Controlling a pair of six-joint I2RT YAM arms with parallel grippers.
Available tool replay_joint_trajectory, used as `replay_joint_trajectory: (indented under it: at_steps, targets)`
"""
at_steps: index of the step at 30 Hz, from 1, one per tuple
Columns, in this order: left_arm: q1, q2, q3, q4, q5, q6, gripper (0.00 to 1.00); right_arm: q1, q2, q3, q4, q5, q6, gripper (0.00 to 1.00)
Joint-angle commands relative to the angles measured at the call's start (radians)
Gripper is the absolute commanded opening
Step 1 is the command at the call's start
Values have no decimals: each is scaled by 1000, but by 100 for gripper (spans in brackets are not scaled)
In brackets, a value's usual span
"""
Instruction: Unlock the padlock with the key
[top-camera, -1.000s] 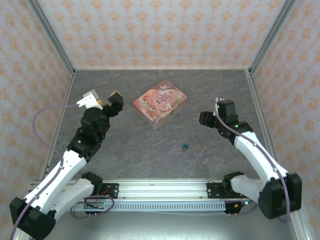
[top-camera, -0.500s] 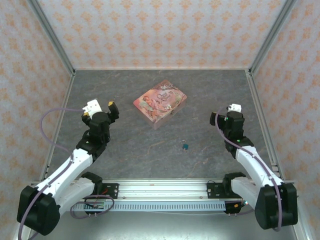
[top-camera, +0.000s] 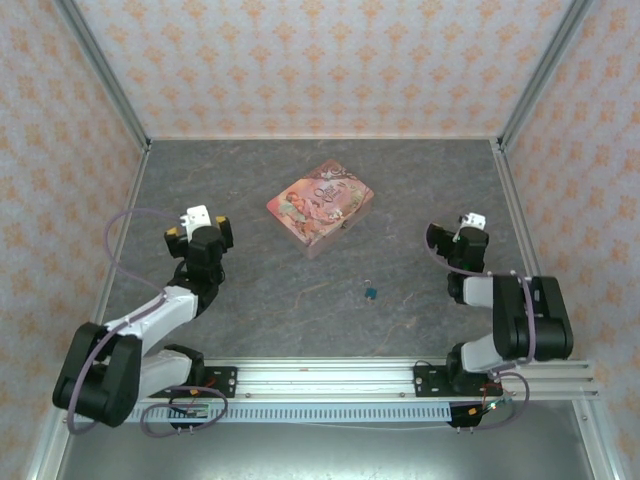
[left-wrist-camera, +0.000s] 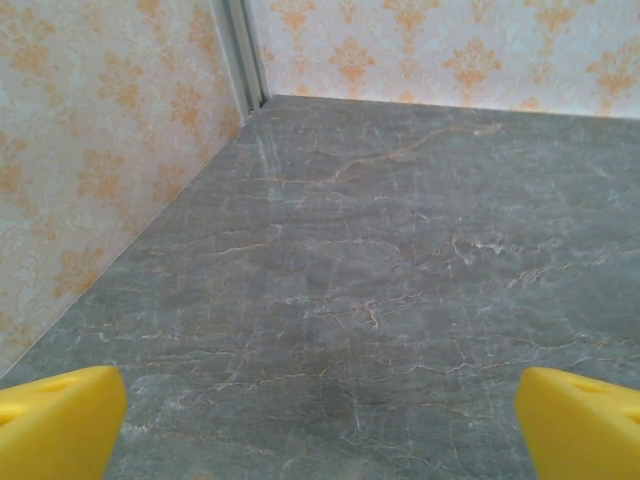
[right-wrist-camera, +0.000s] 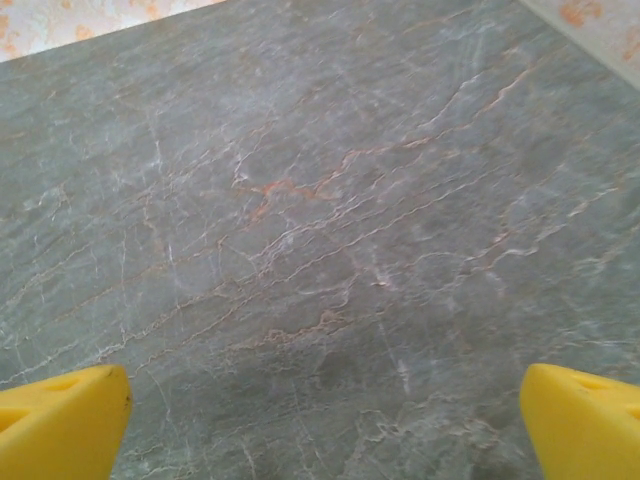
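Note:
The padlock (top-camera: 371, 292) is a tiny blue-teal speck lying on the grey marble floor, front of centre. The key is too small to make out. My left gripper (top-camera: 200, 229) sits far to the padlock's left, folded back near its base. In the left wrist view the left gripper (left-wrist-camera: 320, 430) is open, its yellow fingertips (left-wrist-camera: 55, 425) wide apart over bare floor. My right gripper (top-camera: 455, 238) is off to the padlock's right. The right wrist view shows the right gripper (right-wrist-camera: 320, 425) open too, with only floor between its fingertips (right-wrist-camera: 585, 420).
A pink illustrated tin (top-camera: 320, 207) lies behind the padlock near the middle of the floor. Patterned walls (top-camera: 320, 60) with metal corner posts close in the back and both sides. An aluminium rail (top-camera: 320, 375) runs along the near edge.
Both arms have drawn back and folded toward their bases, away from the tin. The right gripper has opened wider. The padlock and tin have not moved.

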Motion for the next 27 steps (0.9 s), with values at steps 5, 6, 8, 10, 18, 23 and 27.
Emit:
replay_joint_trajectory:
  at_steps: [5, 6, 8, 10, 18, 23, 27]
  targets:
    - [70, 145, -39, 272, 201, 96, 100, 1, 23, 61, 35, -88, -29, 99]
    - [81, 176, -55, 323, 223, 90, 100, 15, 30, 66, 36, -67, -36, 99]
    - [108, 252, -69, 404, 286, 82, 100, 19, 26, 68, 23, -59, -38, 99]
    - [123, 319, -30, 419, 340, 95, 100, 20, 28, 69, 27, -59, -38, 99]
    - [188, 310, 28, 277, 437, 53, 100, 41, 29, 76, 12, -10, -47, 99]
    - [178, 310, 32, 271, 420, 58, 100, 47, 29, 77, 13, 2, -49, 99]
    - [165, 311, 36, 265, 400, 66, 100, 47, 30, 80, 9, 4, -48, 99]
